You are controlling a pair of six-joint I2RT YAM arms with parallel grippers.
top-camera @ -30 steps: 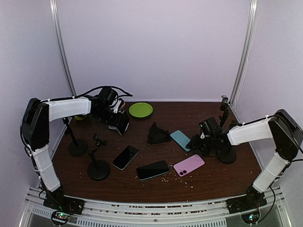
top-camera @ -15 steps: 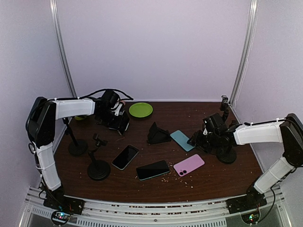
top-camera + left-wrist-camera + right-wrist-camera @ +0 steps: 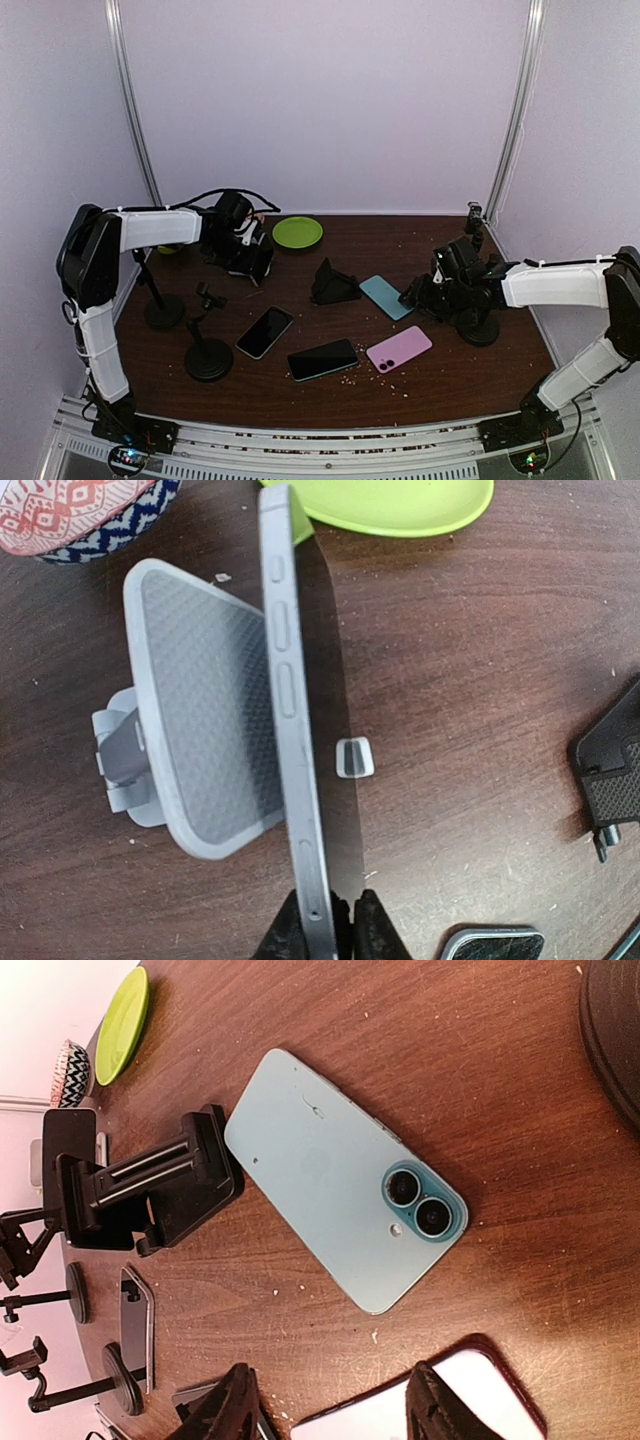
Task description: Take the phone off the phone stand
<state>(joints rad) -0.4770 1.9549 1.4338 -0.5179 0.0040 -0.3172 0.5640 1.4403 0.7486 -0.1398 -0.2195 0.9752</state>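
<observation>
The phone (image 3: 290, 710) stands on edge, a grey slab leaning against the grey plate of the phone stand (image 3: 195, 720). The stand's small lip (image 3: 353, 757) shows beside it. My left gripper (image 3: 325, 935) is shut on the phone's near end, one finger on each face. In the top view the left gripper (image 3: 250, 255) is at the back left, by the green plate (image 3: 297, 233). My right gripper (image 3: 420, 295) is open and empty, low over the table between a teal phone (image 3: 345, 1195) and a pink phone (image 3: 440, 1410).
Two black tripod stands (image 3: 208, 350) (image 3: 160, 300) stand at the left. A black phone (image 3: 265, 332) and a dark phone (image 3: 323, 360) lie in the middle. A black folding stand (image 3: 333, 283) is at centre, a round stand base (image 3: 480, 325) at the right, and a patterned bowl (image 3: 80, 515) beside the phone stand.
My left gripper has come down slightly with the phone in its grip. My right arm has drawn back and up, its gripper drifting a little to the right.
</observation>
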